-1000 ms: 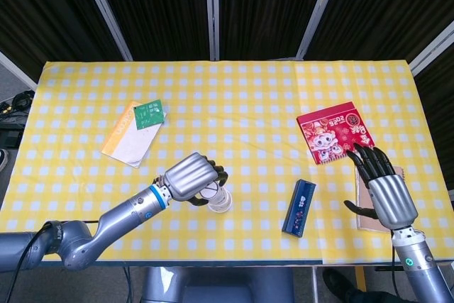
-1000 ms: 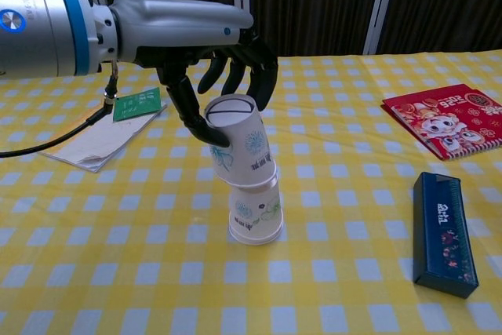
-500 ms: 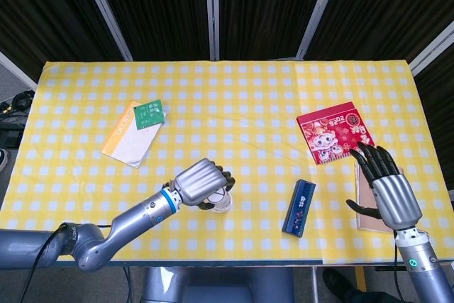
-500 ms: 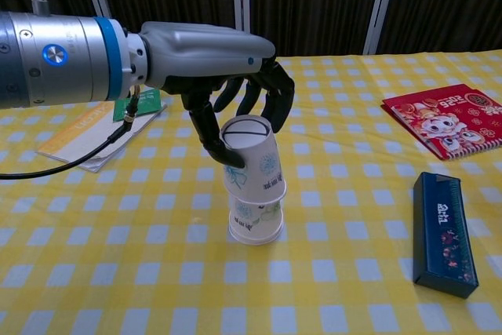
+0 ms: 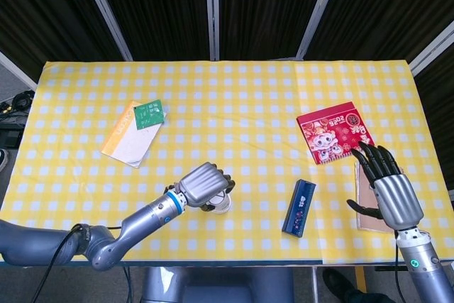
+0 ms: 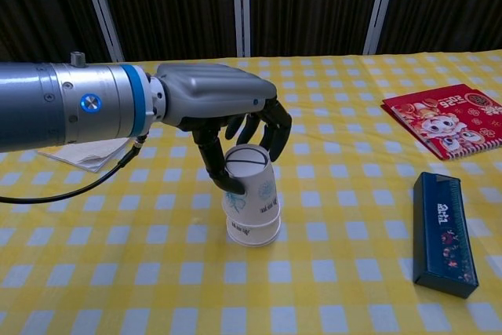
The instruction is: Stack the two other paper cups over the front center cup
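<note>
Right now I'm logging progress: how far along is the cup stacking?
Nearly done. The left hand holds the top cup, pushed down over the stack but slightly tilted. Left: seat it and let go. The right hand is held open above the table.

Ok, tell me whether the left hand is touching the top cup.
Touching. The chest view shows the left hand gripping the top cup, fingers wrapped against its side.

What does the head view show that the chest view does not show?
Only the head view shows the right hand at the table's edge, fingers spread, and the green card. Only the chest view shows the left hand's fingers gripping the top cup from the side. Both show the left hand, blue box and red booklet.
</note>
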Motion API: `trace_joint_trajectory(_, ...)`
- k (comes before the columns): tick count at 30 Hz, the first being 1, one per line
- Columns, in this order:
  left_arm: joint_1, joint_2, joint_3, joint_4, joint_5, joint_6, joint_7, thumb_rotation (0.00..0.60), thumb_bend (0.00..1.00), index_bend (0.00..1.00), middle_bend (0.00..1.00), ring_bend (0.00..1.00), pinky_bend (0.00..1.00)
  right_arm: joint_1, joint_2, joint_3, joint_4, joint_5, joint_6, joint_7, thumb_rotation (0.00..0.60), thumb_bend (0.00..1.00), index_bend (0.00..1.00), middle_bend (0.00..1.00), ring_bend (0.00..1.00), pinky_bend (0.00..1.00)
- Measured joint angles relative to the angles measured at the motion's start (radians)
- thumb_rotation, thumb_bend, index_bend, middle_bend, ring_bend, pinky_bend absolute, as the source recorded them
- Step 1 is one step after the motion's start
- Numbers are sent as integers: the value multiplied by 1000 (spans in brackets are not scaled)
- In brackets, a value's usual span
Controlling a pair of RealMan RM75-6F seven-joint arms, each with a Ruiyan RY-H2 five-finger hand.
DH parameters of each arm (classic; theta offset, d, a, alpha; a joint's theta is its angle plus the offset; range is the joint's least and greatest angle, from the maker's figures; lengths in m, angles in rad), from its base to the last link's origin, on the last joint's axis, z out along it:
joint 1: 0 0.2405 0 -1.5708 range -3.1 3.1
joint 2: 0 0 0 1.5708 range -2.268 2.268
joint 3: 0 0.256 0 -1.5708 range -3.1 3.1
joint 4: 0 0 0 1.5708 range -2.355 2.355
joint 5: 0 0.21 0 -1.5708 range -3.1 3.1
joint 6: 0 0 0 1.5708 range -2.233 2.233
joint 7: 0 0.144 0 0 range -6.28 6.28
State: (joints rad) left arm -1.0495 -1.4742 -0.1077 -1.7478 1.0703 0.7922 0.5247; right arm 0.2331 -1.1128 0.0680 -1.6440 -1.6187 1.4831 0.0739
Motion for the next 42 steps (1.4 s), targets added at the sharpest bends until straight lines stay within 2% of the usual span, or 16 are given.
trace_joint_trajectory(3,1,-32,14,33,-7,3,5,600,207,506,441,459,439,-1,3,1,0,1,1,5,600,0,0,0,0,0)
trace_joint_trajectory(6,2,-59,26,61,-10,6,6,600,205,473,390,405,397,-3,6,2,-1,-1,3,9,600,0,0,0,0,0)
trace_joint_trajectory(8,3,-73,32,76,-11,7,7,600,177,365,262,290,308,-3,6,2,-1,-1,3,11,600,0,0,0,0,0)
trace_joint_trajectory(10,4,-85,39,90,-15,5,8,600,87,115,55,75,129,-3,7,2,-1,-2,1,12,600,0,0,0,0,0)
trace_joint_trajectory(12,3,-87,42,93,-22,1,9,600,19,5,0,0,26,-4,7,2,0,-2,2,12,600,0,0,0,0,0)
trace_joint_trajectory(20,10,-28,24,29,-13,50,15,600,0,0,0,0,0,-6,10,4,-2,-1,0,4,600,0,0,0,0,0)
trace_joint_trajectory(29,91,119,-11,-38,59,160,-107,600,0,0,0,0,0,-11,10,0,-9,-12,7,-6,600,0,0,0,0,0)
trace_joint_trajectory(33,168,201,-11,-45,85,244,-175,600,0,0,0,0,0,-13,9,0,-12,-13,6,-18,600,0,0,0,0,0)
trace_joint_trajectory(37,265,232,4,-50,106,376,-206,600,0,0,0,0,0,-13,7,1,-12,-9,1,-34,600,0,0,0,0,0)
trace_joint_trajectory(42,455,279,68,-74,134,575,-232,600,0,0,0,0,0,-10,2,7,-10,6,-10,-58,600,0,0,0,0,0)
